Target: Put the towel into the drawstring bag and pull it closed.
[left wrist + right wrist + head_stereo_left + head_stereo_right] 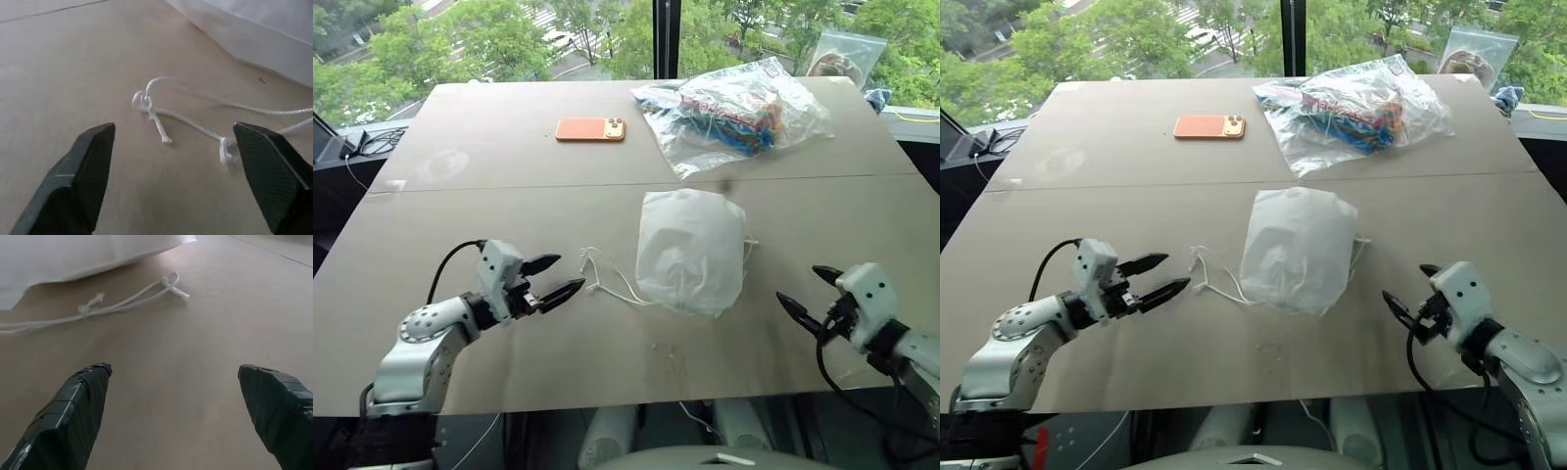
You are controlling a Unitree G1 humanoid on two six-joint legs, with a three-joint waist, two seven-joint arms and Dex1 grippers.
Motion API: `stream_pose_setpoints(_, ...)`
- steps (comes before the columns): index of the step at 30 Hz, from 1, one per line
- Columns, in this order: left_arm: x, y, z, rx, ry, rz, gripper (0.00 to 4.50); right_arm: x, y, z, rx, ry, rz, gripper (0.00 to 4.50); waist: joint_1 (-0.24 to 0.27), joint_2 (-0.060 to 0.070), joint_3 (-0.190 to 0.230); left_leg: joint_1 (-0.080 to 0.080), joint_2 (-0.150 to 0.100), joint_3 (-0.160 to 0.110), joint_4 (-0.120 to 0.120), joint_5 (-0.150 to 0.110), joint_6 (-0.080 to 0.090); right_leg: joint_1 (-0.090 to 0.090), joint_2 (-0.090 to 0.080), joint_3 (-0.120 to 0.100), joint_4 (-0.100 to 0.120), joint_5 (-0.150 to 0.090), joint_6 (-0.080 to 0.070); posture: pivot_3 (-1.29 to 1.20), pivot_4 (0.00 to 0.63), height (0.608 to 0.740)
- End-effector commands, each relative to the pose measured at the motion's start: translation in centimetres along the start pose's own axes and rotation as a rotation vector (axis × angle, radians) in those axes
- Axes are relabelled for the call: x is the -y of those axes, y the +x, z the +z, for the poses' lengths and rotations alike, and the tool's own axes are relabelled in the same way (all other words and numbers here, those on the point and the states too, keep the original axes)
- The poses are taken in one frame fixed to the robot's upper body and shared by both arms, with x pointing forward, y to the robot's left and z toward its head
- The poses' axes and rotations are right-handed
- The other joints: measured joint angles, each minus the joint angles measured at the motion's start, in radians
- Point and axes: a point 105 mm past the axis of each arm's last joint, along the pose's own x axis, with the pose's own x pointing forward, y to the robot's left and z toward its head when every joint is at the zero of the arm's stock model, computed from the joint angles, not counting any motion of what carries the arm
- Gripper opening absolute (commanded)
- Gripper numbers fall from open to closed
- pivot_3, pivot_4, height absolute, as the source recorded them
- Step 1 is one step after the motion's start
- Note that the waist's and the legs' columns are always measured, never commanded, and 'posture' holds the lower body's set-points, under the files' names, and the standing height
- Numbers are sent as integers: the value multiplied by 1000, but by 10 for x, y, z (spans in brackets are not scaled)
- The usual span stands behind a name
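The big brown table (516, 329) holds everything, and the drawstring bag (690, 250) sits plump near its middle, between the two arms. It looks thin, soft and light, so it would crumple and slide if pushed, and pinching its smooth side would likely slip. The bag is puffed up as if something fills it (I guess the towel is inside, but it cannot be seen through the cloth). Farther back lies a clear plastic bag (734, 108) of colourful things, and an orange phone (590, 129) beside it. The left gripper (555, 279) is spread wide and holds nothing, pointing at the cords (156, 115) lying loose on the table just beside the bag. The right gripper (803, 294) is wide too and holds nothing, with more cord (132, 296) ahead of it on the bag's other side. The cords are thin and floppy, and the little knots (144, 101) on them look like the best place to pinch, since a knot will not slip out so easily.
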Motion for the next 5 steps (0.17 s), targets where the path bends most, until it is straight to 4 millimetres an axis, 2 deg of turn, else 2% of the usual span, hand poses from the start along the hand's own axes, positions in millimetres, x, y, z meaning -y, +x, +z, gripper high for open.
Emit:
stream_pose_setpoints(1,3,-14,14,28,19,30,4142,6,-13,20,76,-43,-24,4500,0,0,0,0,0,1,0,0,0,0,0,0,0,-1,0,0,150,740)
stream_pose_setpoints(5,1,-18,10,36,-2,83,4142,8,-12,20,78,-48,-30,4500,1,0,0,4,6,5,2,0,0,4,1,-1,0,-5,0,0,150,740)
